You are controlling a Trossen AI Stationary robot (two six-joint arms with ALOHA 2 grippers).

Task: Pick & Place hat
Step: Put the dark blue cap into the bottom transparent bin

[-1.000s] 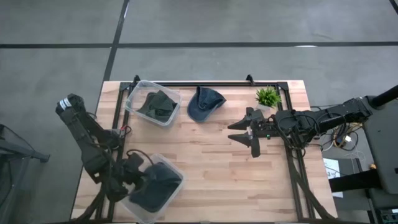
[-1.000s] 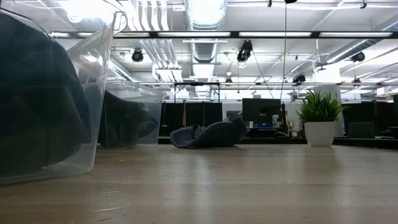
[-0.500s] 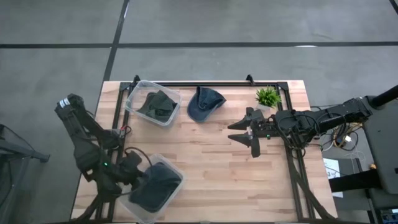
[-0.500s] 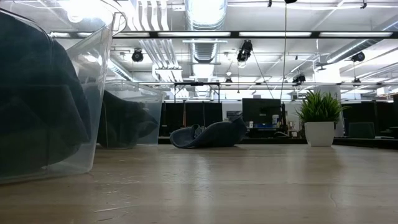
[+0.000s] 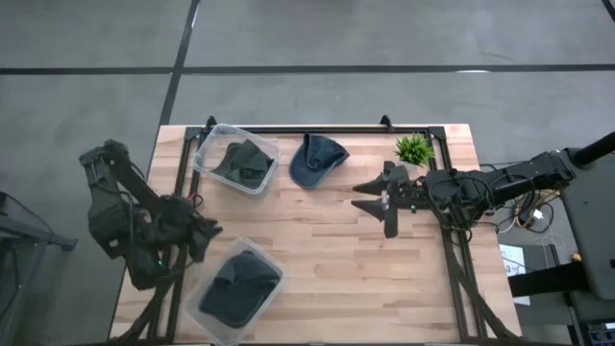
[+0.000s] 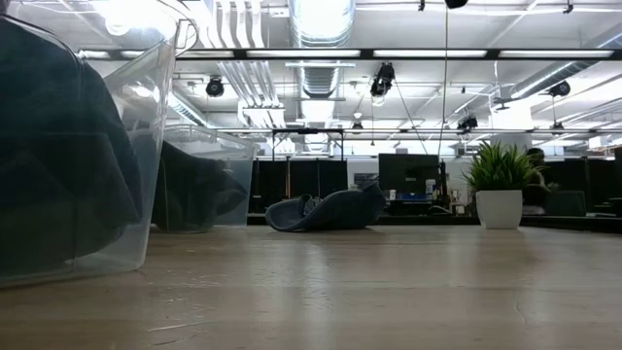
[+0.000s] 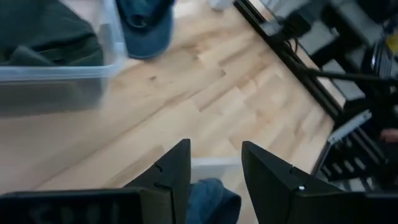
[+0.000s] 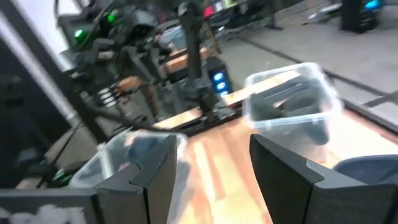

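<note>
Blue denim hat (image 5: 317, 159) lies on the wooden table (image 5: 327, 259), just beside the far clear plastic bin. No writing is legible. Right gripper (image 5: 370, 199), spread and empty, sits near the plant; left gripper (image 5: 207, 231), spread, has withdrawn from the near clear plastic bin (image 5: 235, 288).

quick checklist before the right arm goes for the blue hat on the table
1. Blue hat lies loose on the table, nothing on it: ok.
2. Right gripper open and empty, beside the hat: ok.
3. Left gripper open, empty, out of the near bin: ok.
4. Near bin already holds a dark hat; room for another: cannot tell.
5. Far bin holds a green hat: ok.
6. Plant stands close to the right arm's path: not ok.
</note>
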